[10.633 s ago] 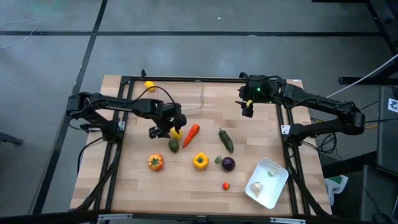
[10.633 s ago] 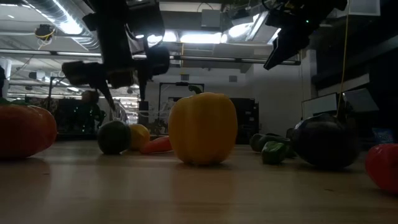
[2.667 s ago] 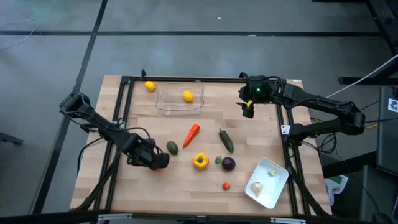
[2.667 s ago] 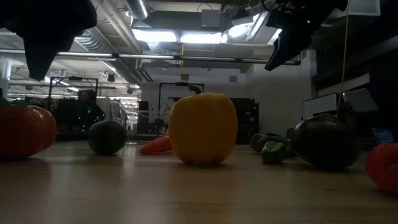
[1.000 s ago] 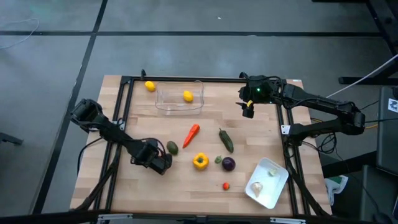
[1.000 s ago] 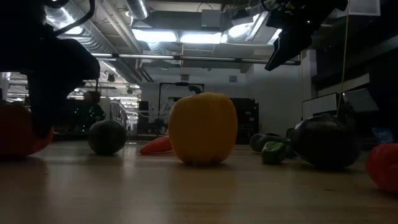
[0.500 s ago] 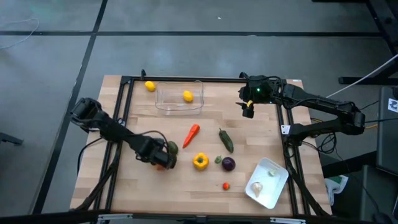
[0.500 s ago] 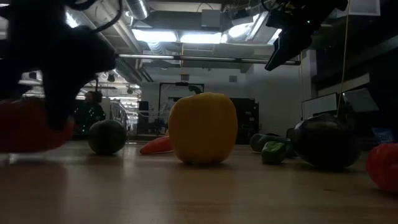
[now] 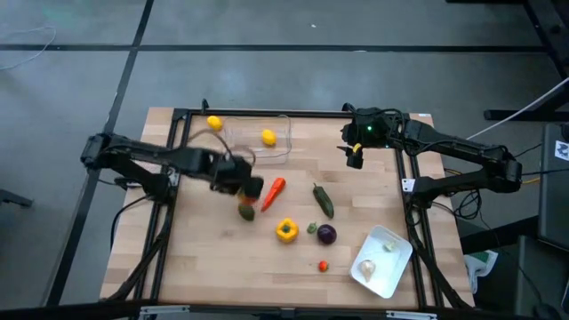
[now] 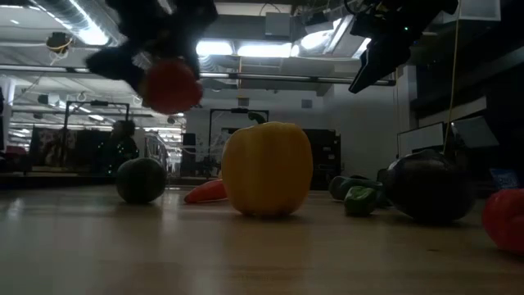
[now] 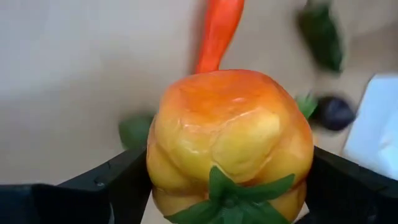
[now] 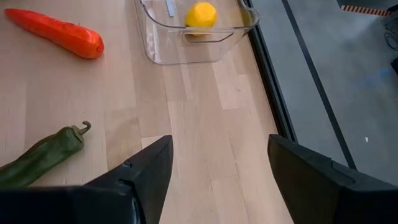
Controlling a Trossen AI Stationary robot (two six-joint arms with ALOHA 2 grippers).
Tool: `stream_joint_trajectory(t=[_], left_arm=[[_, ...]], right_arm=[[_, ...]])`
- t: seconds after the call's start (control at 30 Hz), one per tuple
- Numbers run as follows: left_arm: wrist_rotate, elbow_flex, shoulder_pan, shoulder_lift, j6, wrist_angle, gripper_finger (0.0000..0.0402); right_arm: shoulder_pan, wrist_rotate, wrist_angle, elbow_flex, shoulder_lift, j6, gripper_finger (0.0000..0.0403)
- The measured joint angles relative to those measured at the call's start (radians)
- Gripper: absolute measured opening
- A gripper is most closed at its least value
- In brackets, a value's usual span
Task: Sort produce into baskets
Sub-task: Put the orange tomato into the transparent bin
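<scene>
My left gripper (image 9: 247, 186) is shut on the orange tomato (image 11: 230, 140) and holds it above the table, near the red carrot-like piece (image 9: 273, 193) and a round green piece (image 9: 246, 212). In the low view the tomato (image 10: 170, 86) hangs high over the tabletop. My right gripper (image 9: 354, 156) is open and empty at the far right. The clear tub (image 9: 283, 149) at the far edge holds one lemon (image 9: 268, 137). Another lemon (image 9: 213, 123) lies beside the tub. The white tray (image 9: 398, 267) at the near right holds garlic. My left gripper pinches the tomato between its two fingers (image 11: 118, 180), one on each of its opposite sides (image 11: 158, 155). The green calyx (image 11: 227, 190) faces back toward the wrist. The tomato is lifted clear of the table.
The yellow pepper (image 9: 285, 231), a long green pepper (image 9: 323, 200), a small green piece (image 9: 312, 228), the purple ball (image 9: 326, 234) and a small red piece (image 9: 323, 265) lie on the table's middle and near right. A black frame borders the tabletop.
My left gripper has risen with the tomato from the table's near left and gone toward the far edge, to beside the carrot-like piece. The tomato stood on the table and now hangs clear of it.
</scene>
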Motion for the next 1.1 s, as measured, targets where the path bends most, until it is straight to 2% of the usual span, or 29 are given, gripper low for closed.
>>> stream_joint_trajectory(t=[0.13,0.3,0.53,0.77,1.1], left_arm=[[-0.002,0.022,0.157,0.005,0.175,0.013,0.0333],[0.014,0.026,0.353,0.018,0.391,0.134,0.0333],[0.019,0.026,0.555,0.069,0.645,0.242,0.0333],[0.016,0.026,0.643,0.199,0.844,0.269,0.0334],[0.01,0.026,0.662,0.348,0.953,0.315,0.0334]], right_arm=[[0.0,0.0,0.001,0.0,0.0,0.0,0.0259],[0.0,0.0,0.001,0.0,0.0,0.0,0.0259],[0.0,0.0,0.001,0.0,0.0,0.0,0.0259],[0.0,0.0,0.0,0.0,0.0,0.0,0.0259],[0.0,0.0,0.0,0.0,0.0,0.0,0.0259]])
